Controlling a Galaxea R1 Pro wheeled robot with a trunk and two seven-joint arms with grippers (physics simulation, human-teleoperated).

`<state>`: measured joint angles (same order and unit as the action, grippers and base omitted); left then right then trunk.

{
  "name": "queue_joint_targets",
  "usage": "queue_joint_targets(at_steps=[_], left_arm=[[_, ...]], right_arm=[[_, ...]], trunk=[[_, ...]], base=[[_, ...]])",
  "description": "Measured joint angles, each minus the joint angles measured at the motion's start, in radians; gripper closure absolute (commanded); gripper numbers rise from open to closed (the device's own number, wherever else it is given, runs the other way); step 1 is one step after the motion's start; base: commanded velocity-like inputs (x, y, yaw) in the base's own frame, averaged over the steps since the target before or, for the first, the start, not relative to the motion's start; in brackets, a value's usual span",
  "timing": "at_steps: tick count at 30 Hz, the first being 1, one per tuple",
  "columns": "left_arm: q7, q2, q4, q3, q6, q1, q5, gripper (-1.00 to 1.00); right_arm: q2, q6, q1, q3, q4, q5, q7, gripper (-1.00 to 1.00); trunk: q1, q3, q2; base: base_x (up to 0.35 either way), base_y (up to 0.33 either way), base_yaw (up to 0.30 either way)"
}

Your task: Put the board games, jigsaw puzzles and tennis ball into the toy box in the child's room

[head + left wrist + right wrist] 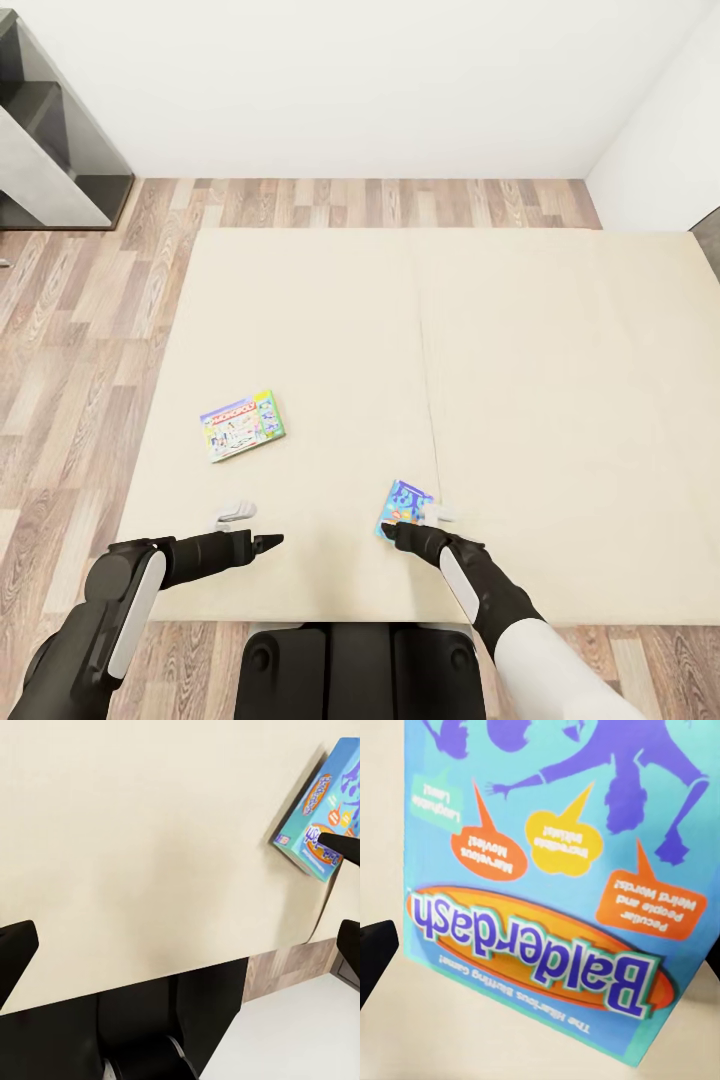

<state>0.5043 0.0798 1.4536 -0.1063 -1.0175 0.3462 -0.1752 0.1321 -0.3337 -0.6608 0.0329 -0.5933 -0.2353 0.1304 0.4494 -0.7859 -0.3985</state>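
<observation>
Fetching the bed's games, judging by the layout. Blue Balderdash box flat on bed near its front edge, right gripper poised over it, jaws wide. Next: lower, straddle an edge, close. Left gripper idle, jaws wide; Monopoly box further up the bed.
</observation>
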Motion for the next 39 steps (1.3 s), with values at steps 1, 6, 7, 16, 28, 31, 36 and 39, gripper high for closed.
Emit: queue_joint_targets(at_steps=[1, 6, 7, 16, 28, 31, 36, 39], left_arm=[[0.0, 0.0, 0.0, 0.0, 0.0, 0.0, 0.0, -1.0], [0.0, 0.0, 0.0, 0.0, 0.0, 0.0, 0.0, -1.0], [0.0, 0.0, 0.0, 0.0, 0.0, 0.0, 0.0, -1.0], [0.0, 0.0, 0.0, 0.0, 0.001, 0.0, 0.0, -1.0], [0.0, 0.0, 0.0, 0.0, 0.001, 0.0, 0.0, -1.0], [0.0, 0.0, 0.0, 0.001, 0.002, 0.0, 0.0, -1.0], [0.0, 0.0, 0.0, 0.001, 0.002, 0.0, 0.0, -1.0], [0.0, 0.0, 0.0, 0.001, 0.002, 0.0, 0.0, -1.0]], right_arm=[[0.0, 0.001, 0.0, 0.0, 0.0, 0.0, 0.0, -1.0], [-0.001, 0.019, 0.0, 0.0, 0.0, 0.001, -0.002, -1.0], [-0.001, 0.03, 0.0, 0.0, 0.0, 0.002, -0.008, -1.0], [0.0, 0.057, 0.0, 0.026, 0.0, 0.001, -0.111, -1.0], [0.0, 0.065, -0.001, 0.05, 0.0, -0.003, -0.133, -1.0], [0.0, 0.084, 0.0, 0.051, 0.0, 0.0, -0.132, -1.0], [0.0, 0.112, 0.0, 0.051, 0.0, 0.004, -0.133, -1.0], [0.0, 0.124, 0.0, 0.052, 0.0, 0.004, -0.133, -1.0]], trunk=[[0.0, 0.0, 0.0], [0.0, 0.0, 0.0], [0.0, 0.0, 0.0], [0.0, 0.0, 0.0], [0.0, 0.0, 0.0], [0.0, 0.0, 0.0], [0.0, 0.0, 0.0], [0.0, 0.0, 0.0]], base=[[0.0, 0.0, 0.0], [0.0, 0.0, 0.0], [0.0, 0.0, 0.0], [0.0, 0.0, 0.0], [0.0, 0.0, 0.0], [0.0, 0.0, 0.0], [0.0, 0.0, 0.0], [0.0, 0.0, 0.0]])
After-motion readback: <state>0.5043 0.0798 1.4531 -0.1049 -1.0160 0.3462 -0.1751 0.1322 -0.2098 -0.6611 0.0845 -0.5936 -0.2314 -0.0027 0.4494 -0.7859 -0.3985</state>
